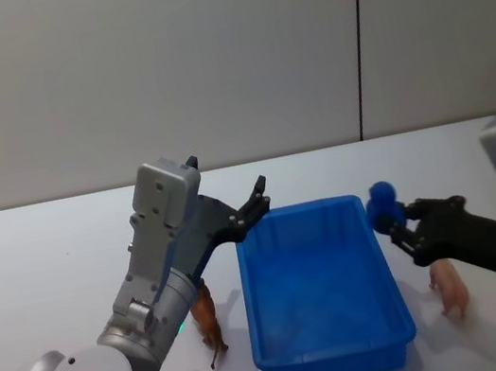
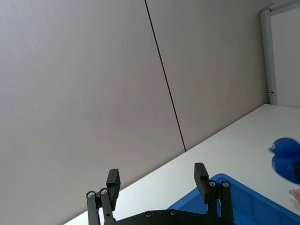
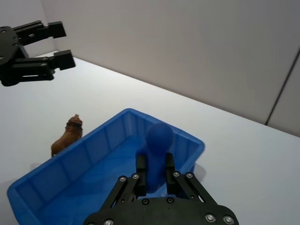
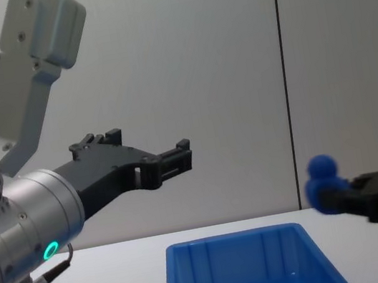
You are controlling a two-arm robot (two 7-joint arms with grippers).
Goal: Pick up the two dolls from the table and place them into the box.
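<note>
A: Hovering where, the left end effector (image 1: 260,199)?
B: Above the far-left corner of the box (image 1: 338,366), fingers wide, nothing between them.
A: Right end effector (image 1: 397,224)?
B: At the box's right rim, clamped on a blue round-headed object (image 1: 382,196).
A: Dolls?
B: Brown doll (image 1: 206,320) just left of the box, pink doll (image 1: 451,287) just right, both lengthwise along it on the worktop (image 1: 50,259). Bare worktop beyond.

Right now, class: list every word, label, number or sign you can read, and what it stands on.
None readable: the blue box, brown doll, pink doll, table, wall, the left gripper raised near the box and the right gripper holding a blue figure bear no lettering.
</note>
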